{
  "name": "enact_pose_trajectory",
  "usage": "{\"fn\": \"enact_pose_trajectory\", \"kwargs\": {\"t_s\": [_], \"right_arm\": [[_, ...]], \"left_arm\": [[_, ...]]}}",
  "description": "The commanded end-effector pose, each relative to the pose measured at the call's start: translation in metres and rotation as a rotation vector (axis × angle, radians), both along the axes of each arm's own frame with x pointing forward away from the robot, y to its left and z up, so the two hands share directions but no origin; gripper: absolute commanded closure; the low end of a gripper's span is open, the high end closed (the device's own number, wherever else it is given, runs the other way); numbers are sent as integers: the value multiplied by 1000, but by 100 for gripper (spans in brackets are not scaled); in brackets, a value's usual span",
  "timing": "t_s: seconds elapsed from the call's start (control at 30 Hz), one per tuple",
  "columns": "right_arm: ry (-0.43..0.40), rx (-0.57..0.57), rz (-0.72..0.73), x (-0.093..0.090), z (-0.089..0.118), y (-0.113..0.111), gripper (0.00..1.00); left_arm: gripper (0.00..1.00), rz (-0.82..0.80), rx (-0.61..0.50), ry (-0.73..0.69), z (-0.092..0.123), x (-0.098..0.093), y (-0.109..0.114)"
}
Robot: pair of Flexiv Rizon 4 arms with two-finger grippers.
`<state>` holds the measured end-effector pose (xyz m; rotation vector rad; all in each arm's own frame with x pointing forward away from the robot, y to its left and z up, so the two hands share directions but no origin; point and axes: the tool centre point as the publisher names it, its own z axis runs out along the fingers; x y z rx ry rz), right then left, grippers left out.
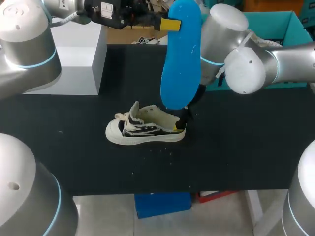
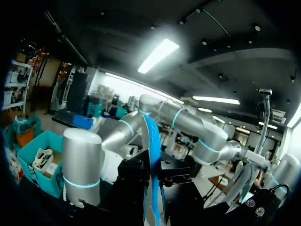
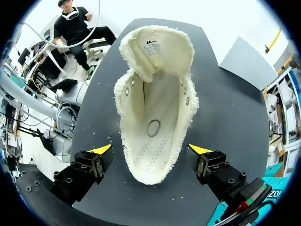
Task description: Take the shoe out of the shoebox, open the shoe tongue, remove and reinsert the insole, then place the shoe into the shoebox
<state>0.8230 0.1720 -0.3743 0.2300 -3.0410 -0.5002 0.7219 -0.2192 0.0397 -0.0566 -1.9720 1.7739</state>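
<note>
Blue insole (image 1: 181, 54) hangs upright, clamped in the jaws of the left gripper (image 1: 170, 24), at 12 o'clock above the white shoe (image 1: 145, 129) standing mid-bench (image 1: 236, 147). At 3 o'clock, the right gripper (image 3: 150, 149) straddles its heel, jaws wide, not touching.

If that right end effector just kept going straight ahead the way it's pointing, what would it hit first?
Most likely the shoe: its heel opening sits right ahead, between the open fingers of the right end effector. Depth is hard to judge, though.
</note>
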Motion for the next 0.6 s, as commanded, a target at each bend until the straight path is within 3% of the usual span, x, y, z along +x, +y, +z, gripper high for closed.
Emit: {"fn": "enact_pose_trajectory", "kwargs": {"t_s": [0.03, 0.6], "right_arm": [[-6, -140, -2, 5, -2, 9, 0], [-4, -184, -58, 8, -6, 18, 0]], "left_arm": [[100, 4, 1, -1, 0, -1, -1], [100, 4, 1, -1, 0, -1, -1]]}}
